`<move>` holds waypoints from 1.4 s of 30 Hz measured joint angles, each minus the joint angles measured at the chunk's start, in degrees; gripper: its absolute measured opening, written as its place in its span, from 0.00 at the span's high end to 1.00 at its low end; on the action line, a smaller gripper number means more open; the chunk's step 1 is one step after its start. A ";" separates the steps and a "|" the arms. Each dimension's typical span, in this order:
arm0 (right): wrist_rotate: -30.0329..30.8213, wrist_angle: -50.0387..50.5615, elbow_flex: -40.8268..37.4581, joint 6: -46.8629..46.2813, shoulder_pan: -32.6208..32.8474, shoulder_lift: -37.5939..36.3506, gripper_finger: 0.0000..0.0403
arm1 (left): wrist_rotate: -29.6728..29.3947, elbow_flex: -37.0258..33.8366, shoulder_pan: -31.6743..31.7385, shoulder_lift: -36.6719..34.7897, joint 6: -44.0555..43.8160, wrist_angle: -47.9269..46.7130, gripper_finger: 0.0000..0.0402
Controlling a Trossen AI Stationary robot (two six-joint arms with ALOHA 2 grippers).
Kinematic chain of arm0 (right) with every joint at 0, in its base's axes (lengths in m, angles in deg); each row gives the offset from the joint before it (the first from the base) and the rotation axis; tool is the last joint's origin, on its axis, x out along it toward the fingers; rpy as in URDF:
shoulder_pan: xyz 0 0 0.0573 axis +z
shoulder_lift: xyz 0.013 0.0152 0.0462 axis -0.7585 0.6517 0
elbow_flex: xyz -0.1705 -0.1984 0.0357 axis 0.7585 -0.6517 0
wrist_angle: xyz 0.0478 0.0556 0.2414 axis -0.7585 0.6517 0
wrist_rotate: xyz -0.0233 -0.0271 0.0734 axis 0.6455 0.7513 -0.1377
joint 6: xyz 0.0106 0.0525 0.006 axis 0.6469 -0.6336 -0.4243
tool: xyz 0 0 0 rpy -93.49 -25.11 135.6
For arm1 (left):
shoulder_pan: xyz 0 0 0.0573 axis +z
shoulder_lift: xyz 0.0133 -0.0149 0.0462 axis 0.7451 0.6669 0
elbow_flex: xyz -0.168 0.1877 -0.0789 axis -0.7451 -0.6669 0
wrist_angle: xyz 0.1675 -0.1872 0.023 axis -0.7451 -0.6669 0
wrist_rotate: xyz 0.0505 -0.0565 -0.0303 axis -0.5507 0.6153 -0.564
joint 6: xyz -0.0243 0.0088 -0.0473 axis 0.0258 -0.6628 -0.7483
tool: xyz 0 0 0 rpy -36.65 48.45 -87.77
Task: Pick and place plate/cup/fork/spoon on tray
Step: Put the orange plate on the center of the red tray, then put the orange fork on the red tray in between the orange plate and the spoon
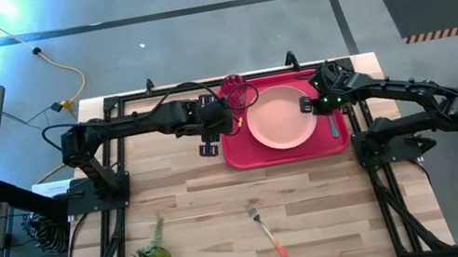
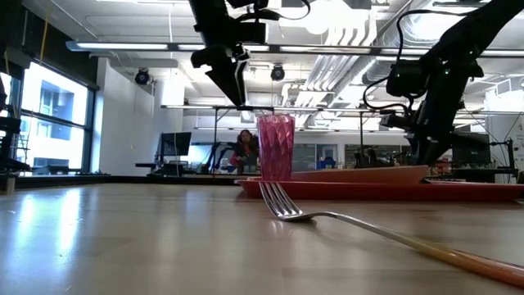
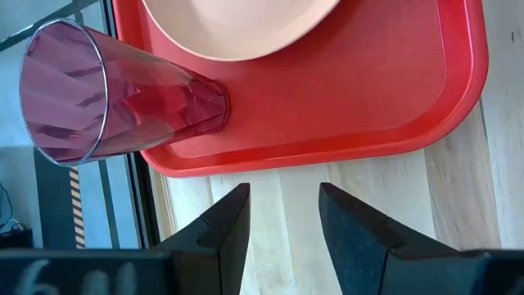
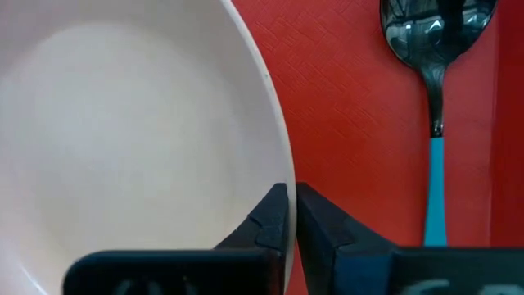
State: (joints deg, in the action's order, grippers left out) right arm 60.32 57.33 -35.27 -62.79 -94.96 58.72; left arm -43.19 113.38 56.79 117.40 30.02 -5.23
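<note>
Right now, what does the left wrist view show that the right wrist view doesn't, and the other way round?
Only the left wrist view shows the cup standing in a corner of the tray, with the open left tool above bare table just off the tray's edge. Only the right wrist view shows the spoon and the right tool, nearly shut at the plate's rim. Both show the plate on the tray.

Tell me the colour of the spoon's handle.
Teal-blue; the spoon shows best in the right wrist view, lying on the tray.
</note>
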 joint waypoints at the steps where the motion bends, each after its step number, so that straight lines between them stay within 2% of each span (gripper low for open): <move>1: 0.00 0.00 0.00 0.02 -0.01 0.00 0.95 | 0.00 0.00 0.00 0.00 -0.01 -0.01 0.66; 8: 0.12 0.02 0.00 0.21 -0.02 0.00 0.87 | 0.00 0.00 0.00 0.00 -0.01 -0.02 0.66; 16: 0.55 0.44 1.54 0.91 -0.02 -1.39 0.86 | 0.00 0.00 0.00 0.00 -0.03 -0.07 0.66; 24: -2.78 1.08 7.57 2.64 1.89 -5.05 0.86 | -2.13 -0.02 0.00 0.00 -3.34 -0.52 0.66; 29: -6.05 1.15 9.53 -0.69 8.60 -6.68 0.86 | -6.00 -0.02 0.00 0.00 -7.61 -2.41 0.66; 33: -6.08 0.49 10.39 -5.13 16.21 -6.97 0.86 | -6.43 -0.02 0.00 0.00 -10.87 -7.79 0.66; 38: -3.40 -5.22 10.62 -12.89 26.07 -6.97 0.86 | -5.29 -0.02 0.00 0.00 -14.10 -13.12 0.66; 42: 2.97 -13.08 10.62 -17.83 33.71 -6.97 0.86 | -1.32 -0.94 0.00 -0.69 -15.54 -14.51 0.66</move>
State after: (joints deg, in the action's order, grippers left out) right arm 63.29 44.25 -24.65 -80.62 -61.25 51.75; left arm -44.51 112.44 56.79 116.72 14.47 -19.75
